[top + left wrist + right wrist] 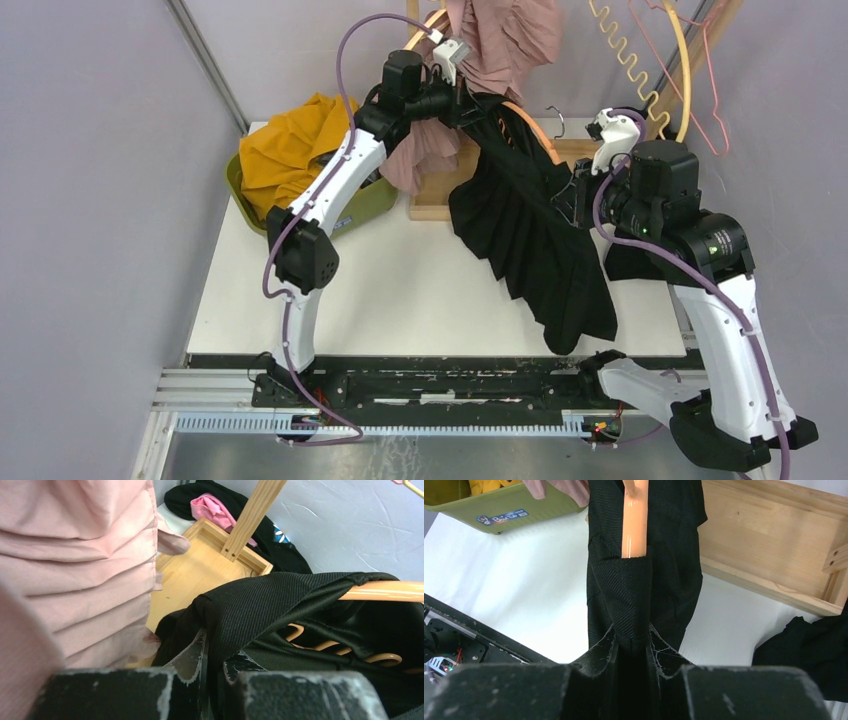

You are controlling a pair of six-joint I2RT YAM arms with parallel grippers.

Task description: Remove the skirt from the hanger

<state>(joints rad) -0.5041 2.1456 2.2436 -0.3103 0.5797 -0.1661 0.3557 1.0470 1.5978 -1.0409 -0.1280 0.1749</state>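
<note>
Closest to the left wrist camera, the left gripper has its scuffed black fingers pinched tight on a fold of the black pleated skirt, right where the fabric wraps one arm of the rounded orange hanger. The right gripper is clamped likewise on the skirt's waistband at the hanger's other end, and the orange arm runs down into the cloth pocket caught between its fingers. From above, the skirt is held stretched between the two grippers over the far right part of the white table, and its hem trails down to the near edge. A pale pink pleated garment hangs from the rack just beside the left gripper, touching the skirt's upper end and crowding that side. The shallow wooden rack base sits at the middle of the far edge, under and behind the skirt, with its upright post rising close by. An olive-green plastic bin holding a mustard-yellow cloth stands at the far left corner. A crumpled black cloth lies at the right edge, partly hidden by the right arm. Thin pink wire hangers and a yellow wavy hanger hang beyond the far right corner.
</note>
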